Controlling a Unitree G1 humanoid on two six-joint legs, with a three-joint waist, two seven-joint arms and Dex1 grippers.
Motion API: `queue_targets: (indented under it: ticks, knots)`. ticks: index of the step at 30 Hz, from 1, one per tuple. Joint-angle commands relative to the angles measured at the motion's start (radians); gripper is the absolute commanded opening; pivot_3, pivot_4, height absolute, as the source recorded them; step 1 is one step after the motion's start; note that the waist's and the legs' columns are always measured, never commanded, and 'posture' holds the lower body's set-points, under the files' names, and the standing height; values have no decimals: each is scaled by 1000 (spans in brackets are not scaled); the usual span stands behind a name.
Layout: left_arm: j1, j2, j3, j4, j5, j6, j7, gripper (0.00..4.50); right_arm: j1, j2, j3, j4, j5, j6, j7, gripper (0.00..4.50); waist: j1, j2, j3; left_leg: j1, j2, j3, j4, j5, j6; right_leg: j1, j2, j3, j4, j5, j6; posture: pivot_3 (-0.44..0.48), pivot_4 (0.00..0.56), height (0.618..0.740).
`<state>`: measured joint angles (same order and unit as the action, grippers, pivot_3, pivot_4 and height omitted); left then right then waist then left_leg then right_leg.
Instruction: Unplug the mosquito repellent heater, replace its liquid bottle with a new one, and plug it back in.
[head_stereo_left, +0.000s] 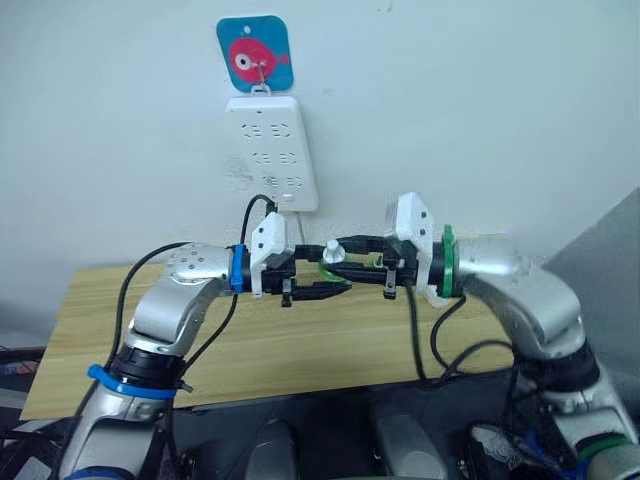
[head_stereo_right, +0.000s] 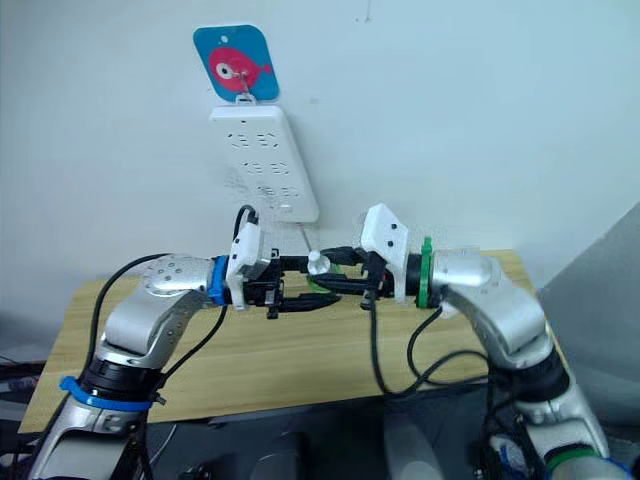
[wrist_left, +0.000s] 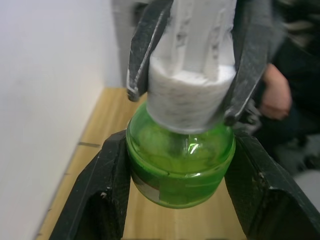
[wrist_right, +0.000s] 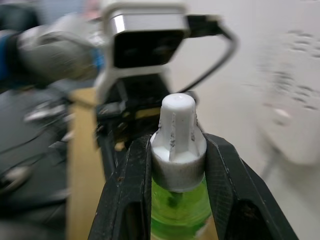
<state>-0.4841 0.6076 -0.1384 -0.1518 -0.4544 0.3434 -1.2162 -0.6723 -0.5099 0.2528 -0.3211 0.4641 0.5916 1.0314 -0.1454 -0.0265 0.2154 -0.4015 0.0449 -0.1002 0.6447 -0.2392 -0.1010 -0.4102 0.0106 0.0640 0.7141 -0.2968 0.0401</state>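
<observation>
A green liquid bottle (wrist_left: 180, 165) with a white ribbed cap (wrist_right: 177, 137) is held in the air between both grippers, above the wooden table (head_stereo_left: 150, 330). My left gripper (head_stereo_left: 328, 280) is shut on the bottle's green body, with one black finger (wrist_left: 95, 200) on each side. My right gripper (head_stereo_left: 342, 250) is shut on the white cap, its fingers (wrist_right: 232, 185) pressing against it from both sides. The two grippers meet tip to tip below the power strip. The mosquito repellent heater is partly in view on the table, behind my right gripper.
A long white power strip (head_stereo_left: 272, 150) hangs on the wall from a blue hook plate with a red fish (head_stereo_left: 255, 55), straight behind the grippers. Its sockets look empty. The table's front edge runs just below my arms.
</observation>
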Motion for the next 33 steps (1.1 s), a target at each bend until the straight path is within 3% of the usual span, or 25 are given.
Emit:
queue_targets:
  ticks: [1, 4, 10, 14, 19, 23, 28, 33]
  knots:
    - [-9, 20, 9, -25, -17, 0, -32, 2313, -79, -32, 8, 84, 32, -36, 164, 1088, 1, 0, 0, 2, 0, 0, 0, -1, 1, 2, 0, 0, 0, -1, -1, -128, 146, 725]
    - [-13, 12, 17, -25, -11, -11, -15, 2313, -100, -45, 13, 90, 61, -4, 217, 1088, 5, 0, 0, 1, 0, 0, 1, -1, 1, 2, 0, 0, -1, -1, -1, -123, 141, 725]
    - [14, -2, 34, -41, -11, -18, 38, 2313, -51, -78, -87, 53, 61, 2, 131, 3020, 8, 0, 0, 1, 0, -1, 1, -1, 1, 2, -1, -1, 0, 0, -1, -126, 141, 725]
    - [20, -20, 43, -24, -3, -32, 70, 2313, 60, -105, -157, -118, 104, 74, 15, 4463, 8, 0, 0, 1, 0, 0, 1, -1, 1, 2, -1, 0, -1, -1, -1, -130, 142, 725]
    - [15, -28, 32, -19, 0, -33, 67, 2313, 144, 19, -81, -251, -2, 78, -240, 4500, 1, 1, -1, 2, 0, 0, 1, -1, 1, 2, 0, 1, 1, -1, -1, -150, 146, 725]
    - [8, -34, 23, -17, -1, -31, 61, 2313, 135, 99, -8, -249, -64, 81, -339, 4500, 3, 2, -2, 2, 1, 0, 1, -1, 1, 2, 1, 1, 2, -1, -1, -159, 146, 725]
    - [4, -39, 17, -19, 0, -30, 58, 2313, 90, 120, -12, -161, -108, 43, -362, 4500, 7, 2, -2, 1, 0, 0, 1, -1, 1, 2, 0, 1, 0, -1, -1, -159, 148, 725]
    - [17, -42, 16, -29, 1, -31, 62, 2313, 83, 52, -90, -126, -60, 50, -299, 4500, 6, 2, -2, 2, 0, 0, 1, -1, 1, 2, 0, 1, 0, -1, -1, -155, 155, 725]
